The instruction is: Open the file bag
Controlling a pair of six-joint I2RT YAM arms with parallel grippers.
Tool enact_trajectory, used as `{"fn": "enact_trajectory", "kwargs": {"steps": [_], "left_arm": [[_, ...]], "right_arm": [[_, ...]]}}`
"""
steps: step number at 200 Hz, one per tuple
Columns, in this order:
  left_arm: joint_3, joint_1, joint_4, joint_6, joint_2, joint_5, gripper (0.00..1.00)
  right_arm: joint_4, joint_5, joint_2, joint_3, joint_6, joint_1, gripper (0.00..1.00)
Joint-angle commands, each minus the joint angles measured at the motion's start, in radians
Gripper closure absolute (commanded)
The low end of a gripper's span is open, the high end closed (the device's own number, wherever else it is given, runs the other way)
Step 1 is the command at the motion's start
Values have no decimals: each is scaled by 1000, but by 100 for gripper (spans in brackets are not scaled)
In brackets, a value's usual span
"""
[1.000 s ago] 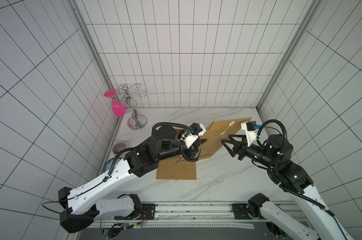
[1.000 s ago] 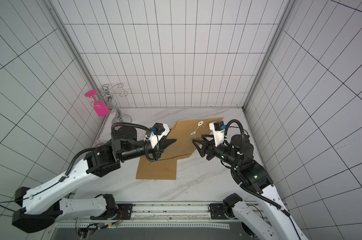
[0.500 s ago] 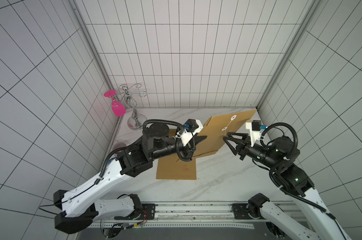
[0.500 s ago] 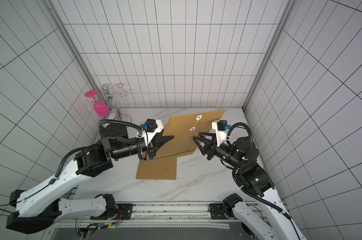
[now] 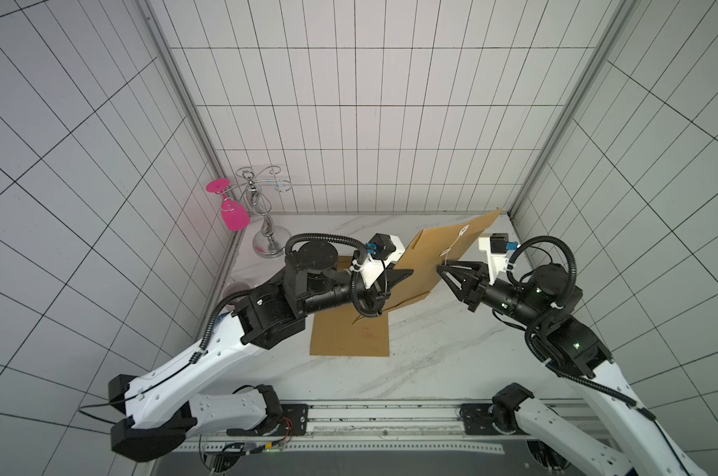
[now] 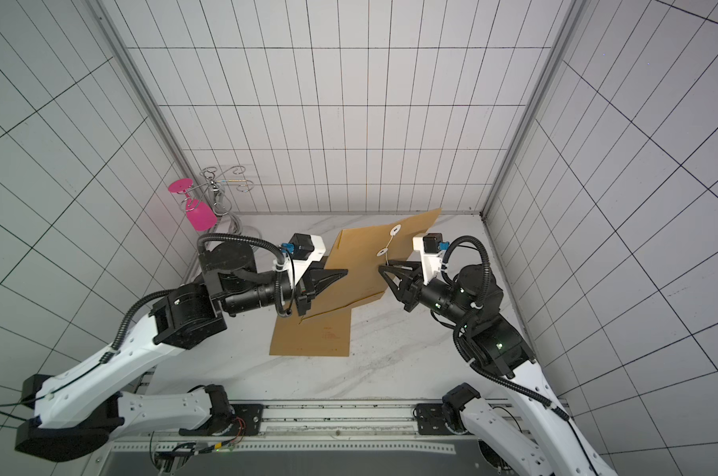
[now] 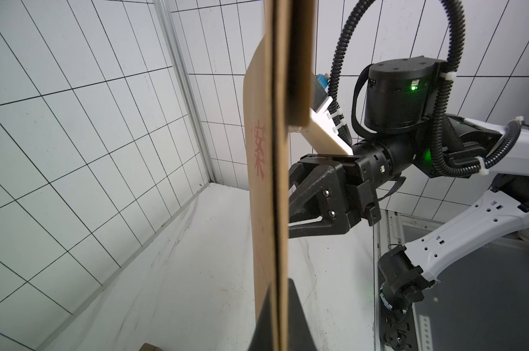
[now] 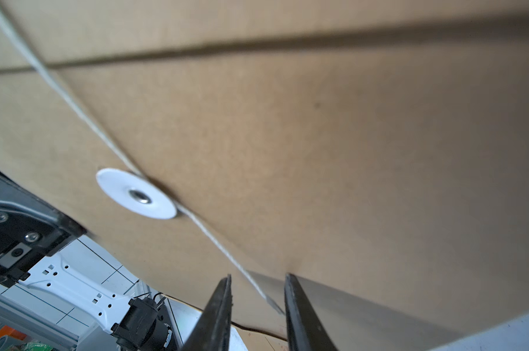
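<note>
The brown file bag (image 5: 435, 255) (image 6: 361, 268) is held up off the table, tilted, with its flap end toward the back right corner. My left gripper (image 5: 407, 274) (image 7: 277, 288) is shut on the bag's lower edge (image 7: 275, 152). Two white discs (image 5: 465, 228) sit on the face, and a white string (image 8: 220, 246) runs from the lower disc (image 8: 135, 197). My right gripper (image 5: 442, 268) (image 8: 258, 282) is at the string's free end. Its jaws stand a little apart, with the string tip between them and no pad touching it.
A second brown envelope (image 5: 349, 338) lies flat on the marble table under the raised one. A chrome glass rack (image 5: 266, 222) with a pink glass (image 5: 233, 214) stands at the back left. A pale cup (image 5: 238, 286) sits by the left wall.
The left arm has lifted the file bag and tilted it steeper. The right gripper has come up to the string's end and its jaws have narrowed.
</note>
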Motion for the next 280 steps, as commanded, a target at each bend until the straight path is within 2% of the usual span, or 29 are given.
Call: {"fn": "enact_trajectory", "kwargs": {"steps": [1,44,63,98,129,168,208,238,280], "left_arm": [[0,-5,46,-6,-1,17,100],[-30,-5,69,-20,-7,-59,100],[-40,-5,77,-32,-7,-101,100],[-86,-5,151,-94,16,-302,100],[-135,-1,205,-148,54,-319,100],[-210,9,288,-175,57,-183,100],[-291,134,387,-285,53,4,100],[-349,150,446,-269,37,94,100],[-384,174,471,-288,48,93,100]], "right_arm": [[36,4,0,33,0,13,74],[26,40,1,32,2,21,83],[-4,84,6,44,6,22,100],[-75,175,9,62,11,25,100],[-177,313,1,79,10,25,100],[-261,295,37,156,-32,24,100],[-310,222,126,274,-67,27,100],[-301,218,182,323,-79,56,100],[-300,212,268,390,-115,133,100]]}}
